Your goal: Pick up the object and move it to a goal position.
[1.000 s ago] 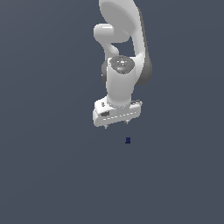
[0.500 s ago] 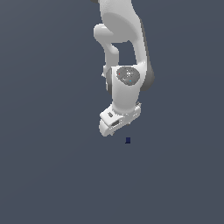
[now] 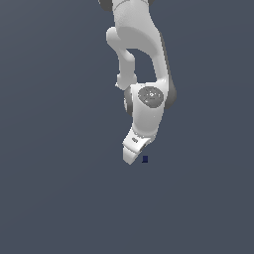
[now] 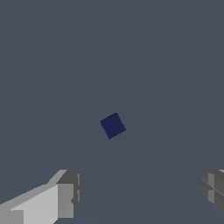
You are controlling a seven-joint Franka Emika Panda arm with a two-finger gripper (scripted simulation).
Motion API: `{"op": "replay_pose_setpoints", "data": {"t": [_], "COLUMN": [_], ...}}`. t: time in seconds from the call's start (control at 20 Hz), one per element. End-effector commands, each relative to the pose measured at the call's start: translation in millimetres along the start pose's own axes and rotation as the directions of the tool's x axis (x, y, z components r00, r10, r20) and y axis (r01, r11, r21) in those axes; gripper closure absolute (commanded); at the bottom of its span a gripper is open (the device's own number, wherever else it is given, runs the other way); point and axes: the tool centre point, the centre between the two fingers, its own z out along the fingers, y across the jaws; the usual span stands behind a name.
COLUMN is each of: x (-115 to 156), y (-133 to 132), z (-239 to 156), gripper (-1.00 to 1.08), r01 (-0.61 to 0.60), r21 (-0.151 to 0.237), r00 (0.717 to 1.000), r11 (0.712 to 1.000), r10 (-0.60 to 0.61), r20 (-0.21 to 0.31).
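My end effector (image 4: 140,194) stands wide open, holding nothing. The navy cube (image 4: 113,125) lies alone on the plain grey-blue desk (image 3: 54,198), beyond my fingertips (image 4: 70,192), untouched; in the exterior view it sits just beside my end effector.

White arm reaching down, claw (image 3: 130,158) low, tiny navy cube (image 3: 145,159) just beside it, plain grey ground (image 3: 54,198)
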Motion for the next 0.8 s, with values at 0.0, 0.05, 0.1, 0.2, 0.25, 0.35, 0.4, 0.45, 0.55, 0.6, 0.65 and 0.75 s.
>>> {"op": "replay_pose_setpoints", "data": {"t": [0.0, 0.05, 0.1, 0.2, 0.25, 0.35, 0.4, 0.45, 0.55, 0.6, 0.65, 0.75], "x": [5, 6, 8, 12, 13, 16, 18, 19, 21, 22, 23, 25], "y": [-3, -4, -5, -7, -8, -10, -11, -12, -13, -14, -15, -16], "z": [7, 10, 13, 18, 20, 25, 27, 29, 33, 34, 36, 38], "gripper": [-0.92, -0.92, -0.92, -0.92, -0.92, -0.92, -0.92, -0.92, -0.92, -0.92, -0.92, -0.92], "r01": [0.08, 0.111, 0.142, 0.203, 0.231, 0.283, 0.307, 0.328, 0.367, 0.383, 0.399, 0.424], "r21": [0.004, 0.005, 0.007, 0.01, 0.011, 0.014, 0.015, 0.016, 0.017, 0.018, 0.018, 0.019], "r00": [0.997, 0.994, 0.99, 0.979, 0.973, 0.959, 0.952, 0.945, 0.93, 0.924, 0.917, 0.905], "r11": [0.997, 0.994, 0.99, 0.979, 0.973, 0.959, 0.952, 0.944, 0.93, 0.923, 0.917, 0.905], "r10": [-0.08, -0.111, -0.142, -0.203, -0.231, -0.283, -0.307, -0.328, -0.367, -0.383, -0.398, -0.424], "r20": [0.0, -0.001, -0.001, -0.003, -0.004, -0.006, -0.007, -0.008, -0.01, -0.011, -0.013, -0.014]}}
